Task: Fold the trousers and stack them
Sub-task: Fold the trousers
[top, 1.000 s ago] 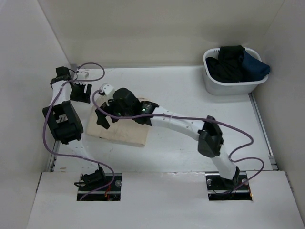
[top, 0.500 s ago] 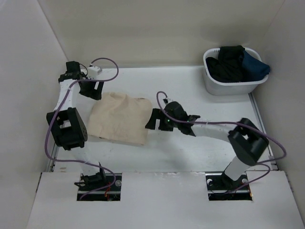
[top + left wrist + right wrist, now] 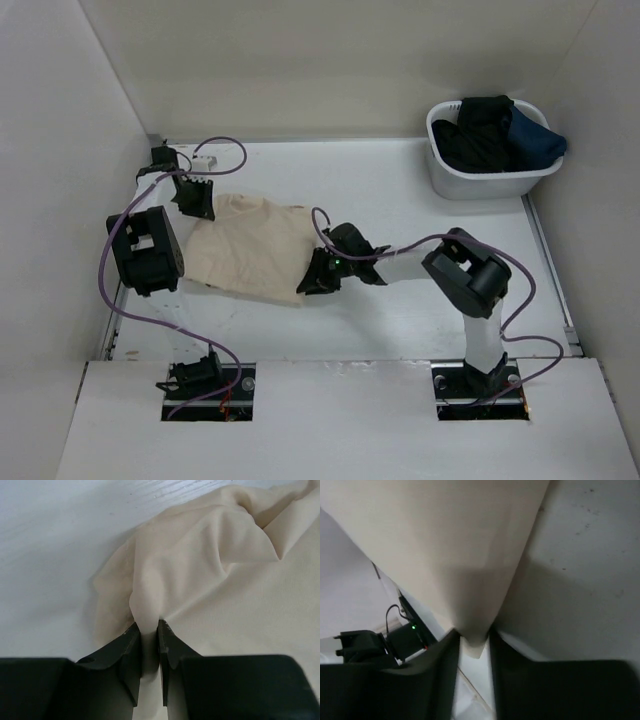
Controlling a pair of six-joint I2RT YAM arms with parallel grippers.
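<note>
Trousers (image 3: 250, 248) lie flat on the table (image 3: 400, 190). Left gripper (image 3: 148, 632) pinches a far-left fold; right gripper (image 3: 472, 637) pinches the near-right corner, its tip poking out past the fingers.

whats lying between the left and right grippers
The wrinkled beige cotton trousers span it, left gripper and right gripper each pinching an edge; top view.

Robotics lab cell: white tabletop (image 3: 400, 200) boxed in by plain white panel walls (image 3: 300, 70); purple cables (image 3: 101, 285) trailing from bolted black arm bases (image 3: 205, 385); white plastic tub of dark clothes (image 3: 480, 182).
</note>
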